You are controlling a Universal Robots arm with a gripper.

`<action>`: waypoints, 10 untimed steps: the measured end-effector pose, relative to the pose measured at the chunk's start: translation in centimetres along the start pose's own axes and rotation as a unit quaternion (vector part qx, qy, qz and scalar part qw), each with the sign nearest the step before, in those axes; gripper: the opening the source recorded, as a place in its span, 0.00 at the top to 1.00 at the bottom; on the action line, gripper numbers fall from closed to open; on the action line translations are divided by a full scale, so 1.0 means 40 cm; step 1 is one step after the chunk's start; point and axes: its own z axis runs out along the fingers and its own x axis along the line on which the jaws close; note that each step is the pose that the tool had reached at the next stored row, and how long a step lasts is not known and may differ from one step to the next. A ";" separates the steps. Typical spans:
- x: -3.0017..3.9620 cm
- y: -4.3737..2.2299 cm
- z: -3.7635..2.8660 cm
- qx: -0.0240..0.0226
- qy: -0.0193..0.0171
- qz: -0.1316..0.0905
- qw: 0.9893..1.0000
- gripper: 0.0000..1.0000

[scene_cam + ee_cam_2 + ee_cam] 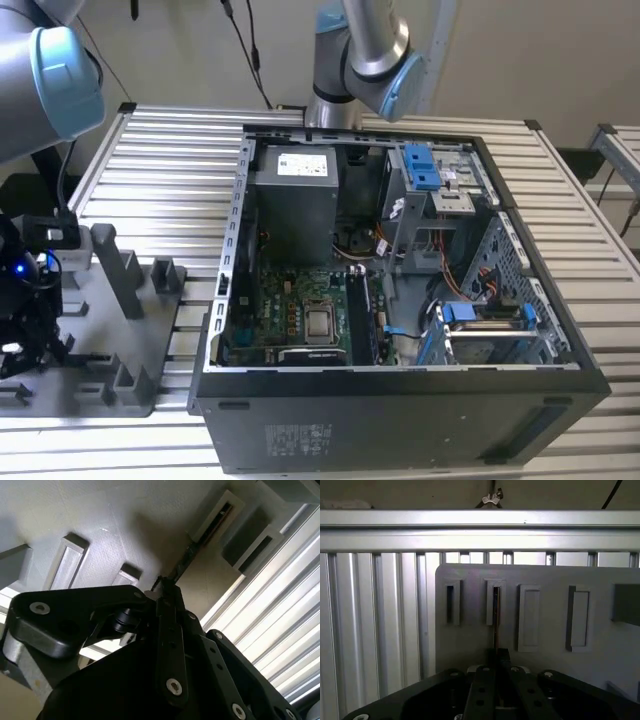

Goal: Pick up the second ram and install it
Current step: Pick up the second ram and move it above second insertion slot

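Plainly, the jaws are closed thinly on the second ram (495, 630), seen edge-on in both wrist views (182, 565), its far end at a slot of the grey holder (545, 585); whether it sits inside I cannot tell. In the exterior view the holder (130, 330) lies on the counter (160, 140) at nine o'clock from the computer case (400, 410). I'd judge the stick light, stiff and fragile, best pinched mid-length on its flat faces.

My gripper (18, 350) sits at the exterior view's left edge, half cut off by the frame and too dark to read. In the first wrist view, the second ram (496, 620) shows edge-on, its near end hidden between my fingers (482, 680).
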 end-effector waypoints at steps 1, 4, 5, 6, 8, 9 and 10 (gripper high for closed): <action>0.000 0.000 0.000 0.000 0.000 0.000 1.000 0.86; 0.000 0.000 0.000 0.000 0.000 0.000 1.000 0.86; 0.000 0.000 0.000 0.000 0.000 0.000 1.000 0.86; 0.000 0.000 0.000 0.000 0.000 0.000 1.000 0.86; 0.000 0.000 0.000 0.000 0.000 0.000 1.000 0.86; 0.000 0.000 0.000 0.000 0.000 0.000 1.000 0.86; 0.000 0.000 0.000 0.000 0.000 0.000 1.000 0.86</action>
